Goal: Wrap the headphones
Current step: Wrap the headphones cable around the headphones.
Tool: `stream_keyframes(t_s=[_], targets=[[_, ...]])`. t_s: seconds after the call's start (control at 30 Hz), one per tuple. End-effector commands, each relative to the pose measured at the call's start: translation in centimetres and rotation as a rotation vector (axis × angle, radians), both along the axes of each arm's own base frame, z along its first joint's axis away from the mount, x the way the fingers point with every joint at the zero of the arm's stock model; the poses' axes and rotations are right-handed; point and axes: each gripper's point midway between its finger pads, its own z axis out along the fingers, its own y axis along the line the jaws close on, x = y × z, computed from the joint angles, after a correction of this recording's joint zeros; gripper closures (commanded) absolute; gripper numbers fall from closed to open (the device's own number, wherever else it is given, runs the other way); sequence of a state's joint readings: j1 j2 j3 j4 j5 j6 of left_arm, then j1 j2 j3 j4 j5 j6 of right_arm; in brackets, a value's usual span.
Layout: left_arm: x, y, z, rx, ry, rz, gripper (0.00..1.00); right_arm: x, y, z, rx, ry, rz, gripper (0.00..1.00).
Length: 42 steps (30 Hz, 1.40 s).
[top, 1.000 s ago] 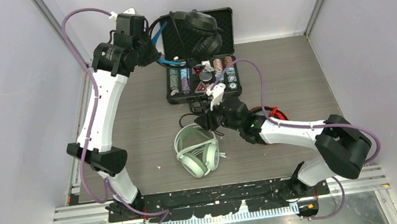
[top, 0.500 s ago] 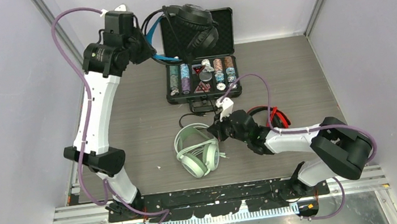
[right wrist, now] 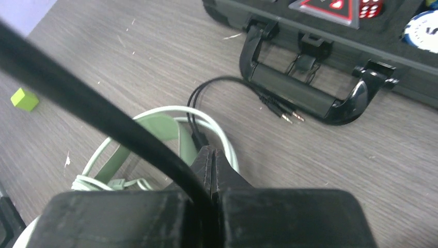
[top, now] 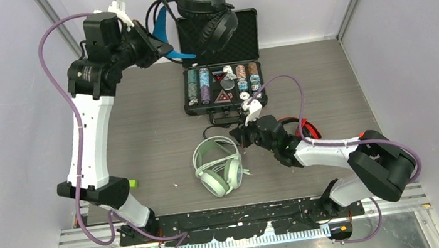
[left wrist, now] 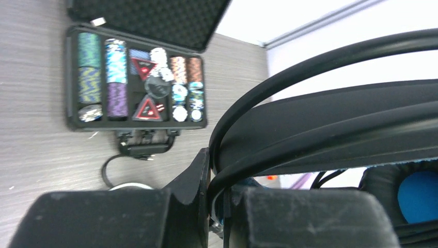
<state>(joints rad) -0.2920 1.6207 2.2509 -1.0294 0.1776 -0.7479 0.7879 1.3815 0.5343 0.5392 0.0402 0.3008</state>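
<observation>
Left gripper (top: 150, 45): jaws closed tight on the headband of the black headphones (top: 205, 2), held up in the air over the far edge of the table (top: 141, 127), above the lid of the case (top: 244, 32); ear cups hang to the right of the grip.

Right gripper (right wrist: 212, 170): jaws fully closed, pinching a black cable (right wrist: 103, 119) low over the table, just beside the mint headphones (top: 216, 165) near the middle; I take it for the black pair's own cord; its plugs (right wrist: 289, 114) lie on the table against the case handle (right wrist: 304, 98).

Red headphones (top: 306, 127): on the table to the right, partly hidden behind the right arm. Mint pair looks already bundled, white cable gathered at the cups.

Risks, my judgement:
- cord runs between a raised grip and a low one; pull either arm further apart and it may slip from the pinch or strain at the ear cup;
- loose plug end sits by the handle; winding could snag it there and tug the case;
- the slack loop lies at the mint pair; dragging it may shift or undo that bundle;
- heavy cups on a thin headband grip; a fast swing could twist it in the jaws.

Case: open at the far middle of the table, foam lid upright; tray holds rows of poker chips (top: 203, 88), two red-edged triangles, dice, a dark disc.
</observation>
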Motion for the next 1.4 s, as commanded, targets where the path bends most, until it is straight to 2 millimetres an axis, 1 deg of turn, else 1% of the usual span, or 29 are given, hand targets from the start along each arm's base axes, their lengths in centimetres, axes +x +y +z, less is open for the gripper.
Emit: stream_keyframes(t_s=[0.0,0.07,0.13,0.2,0.27,0.37,0.4,0.53,0.57,0.67,0.73,0.8,0.9,0.97,1.07,1.13,1.2,1.23,1.27,1.37], targets=[[-2.2,-2.1,8.0,-0.206,-0.207,-0.130,1.00,2.5,-0.1,2.3,0.060,-0.038,-0.051,0.99],[-2.3,-1.9,7.9,-0.210,-0.205,-0.128,1.00,3.0,-0.1,3.0,0.071,-0.045,-0.051,0.99],[-2.3,-2.2,7.8,-0.225,-0.202,-0.148,1.00,3.5,0.0,3.6,0.070,-0.054,-0.050,1.00],[-2.7,-3.0,8.2,-0.249,-0.218,-0.207,1.00,4.5,-0.5,3.9,0.069,-0.051,-0.072,1.00],[-3.3,-3.7,8.8,-0.251,-0.264,-0.281,1.00,5.6,-1.3,4.6,0.113,-0.032,-0.085,0.99],[-4.8,-4.5,8.7,-0.196,-0.326,-0.419,1.00,8.2,-3.6,6.2,0.181,-0.019,-0.143,1.00],[-5.2,-4.8,8.4,-0.166,-0.350,-0.476,1.00,8.8,-4.3,6.7,0.191,-0.017,-0.155,1.00],[-6.8,-5.7,7.0,-0.121,-0.359,-0.643,1.00,10.8,-6.8,9.5,0.226,-0.032,-0.195,1.00],[-7.3,-5.9,6.6,-0.117,-0.357,-0.685,1.00,11.4,-7.7,10.0,0.233,-0.033,-0.211,1.00],[-8.3,-6.5,5.3,-0.120,-0.337,-0.796,1.00,12.5,-9.5,11.7,0.250,-0.032,-0.241,1.00],[-8.6,-6.6,4.4,-0.116,-0.325,-0.837,1.00,13.2,-10.5,12.8,0.264,-0.032,-0.260,0.99],[-8.6,-6.5,3.4,-0.093,-0.311,-0.847,1.00,13.7,-11.0,14.1,0.277,-0.038,-0.261,0.99],[-8.3,-6.1,1.6,-0.028,-0.294,-0.841,1.00,14.2,-11.4,15.9,0.286,-0.045,-0.253,1.00],[-7.9,-5.4,0.1,0.052,-0.275,-0.825,1.00,14.3,-11.4,16.9,0.279,-0.025,-0.243,1.00],[-7.3,-4.0,-2.5,0.217,-0.265,-0.794,1.00,14.2,-12.0,18.6,0.267,-0.013,-0.249,1.00],[-7.4,-3.5,-4.4,0.328,-0.271,-0.809,1.00,14.1,-12.5,19.9,0.265,-0.005,-0.257,0.99],[-7.7,-3.4,-6.1,0.423,-0.288,-0.838,1.00,14.0,-12.7,21.2,0.257,0.009,-0.251,1.00],[-8.0,-3.6,-6.9,0.463,-0.299,-0.861,1.00,13.8,-12.7,21.0,0.248,0.034,-0.244,1.00],[-8.3,-3.7,-7.4,0.508,-0.323,-0.881,1.00,13.7,-12.6,21.9,0.248,0.035,-0.236,0.99],[-9.0,-4.2,-9.1,0.633,-0.371,-0.945,1.00,13.1,-12.0,22.7,0.246,0.094,-0.199,0.99]])
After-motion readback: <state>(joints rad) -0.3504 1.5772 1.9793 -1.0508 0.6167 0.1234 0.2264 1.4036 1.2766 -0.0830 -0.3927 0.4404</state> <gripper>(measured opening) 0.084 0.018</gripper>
